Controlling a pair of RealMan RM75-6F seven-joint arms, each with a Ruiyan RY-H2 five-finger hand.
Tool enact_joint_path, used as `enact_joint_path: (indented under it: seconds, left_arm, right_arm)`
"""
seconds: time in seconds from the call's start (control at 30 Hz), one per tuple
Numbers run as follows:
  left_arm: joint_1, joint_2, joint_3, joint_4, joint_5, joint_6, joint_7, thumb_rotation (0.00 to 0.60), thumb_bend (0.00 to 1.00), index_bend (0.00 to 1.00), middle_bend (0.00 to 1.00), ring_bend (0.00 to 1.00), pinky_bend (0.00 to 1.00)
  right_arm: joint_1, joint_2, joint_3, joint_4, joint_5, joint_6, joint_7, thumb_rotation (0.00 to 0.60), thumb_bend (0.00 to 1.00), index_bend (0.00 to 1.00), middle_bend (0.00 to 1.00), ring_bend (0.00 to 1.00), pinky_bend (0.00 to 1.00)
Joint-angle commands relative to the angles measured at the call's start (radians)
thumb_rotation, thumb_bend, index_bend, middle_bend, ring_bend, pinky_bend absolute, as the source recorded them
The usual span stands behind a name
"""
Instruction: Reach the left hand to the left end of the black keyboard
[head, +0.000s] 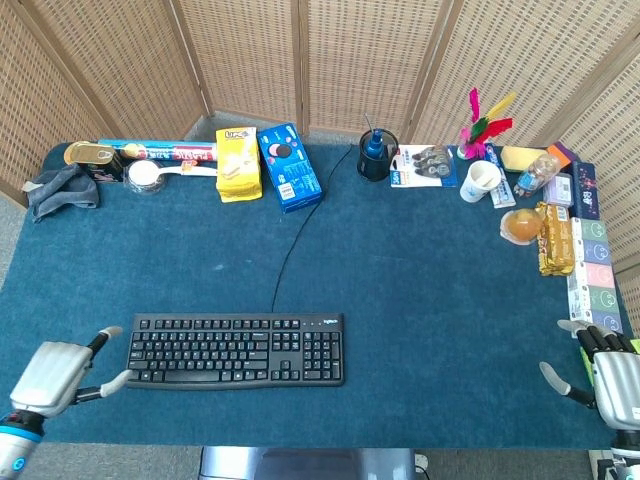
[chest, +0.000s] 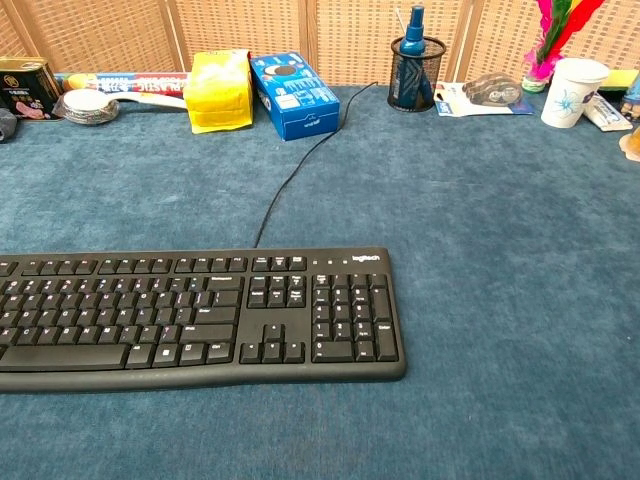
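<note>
The black keyboard (head: 235, 350) lies near the front edge of the blue table (head: 420, 300), its cable running back toward the boxes. In the chest view the keyboard (chest: 200, 315) fills the lower left, with its left end cut off by the frame. My left hand (head: 62, 372) hovers just left of the keyboard's left end, fingers spread and holding nothing; its fingertips (head: 118, 380) nearly touch the keyboard's corner. My right hand (head: 605, 375) sits at the front right corner, fingers apart and empty. Neither hand shows in the chest view.
Along the back edge stand a grey cloth (head: 60, 190), a tin (head: 92, 158), a yellow box (head: 238, 162), a blue box (head: 290, 166), a pen holder (head: 377, 155) and a paper cup (head: 480, 180). Snacks and packets (head: 565, 235) line the right edge.
</note>
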Motion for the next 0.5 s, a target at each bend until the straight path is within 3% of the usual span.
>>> enact_joint_path:
  seconds: [0.03, 0.33, 0.5]
  left_arm:
    - [-0.021, -0.029, -0.002, -0.002, -0.023, -0.035, -0.003, 0.000, 0.15, 0.20, 1.00, 1.00, 1.00]
    - [-0.083, -0.118, -0.002, 0.045, -0.091, -0.162, -0.051, 0.000, 0.15, 0.20, 1.00, 1.00, 1.00]
    - [-0.095, -0.142, -0.003, 0.065, -0.117, -0.177, -0.044, 0.000, 0.15, 0.20, 1.00, 1.00, 1.00]
  right_arm:
    - [0.000, -0.001, 0.000, 0.000, 0.000, -0.001, 0.000, 0.000, 0.30, 0.26, 0.31, 0.30, 0.30]
    - [-0.008, -0.001, 0.001, 0.005, 0.018, -0.005, -0.004, 0.000, 0.30, 0.26, 0.31, 0.30, 0.30]
    - [-0.012, -0.001, 0.000, 0.008, 0.024, -0.008, -0.005, 0.000, 0.30, 0.26, 0.31, 0.30, 0.30]
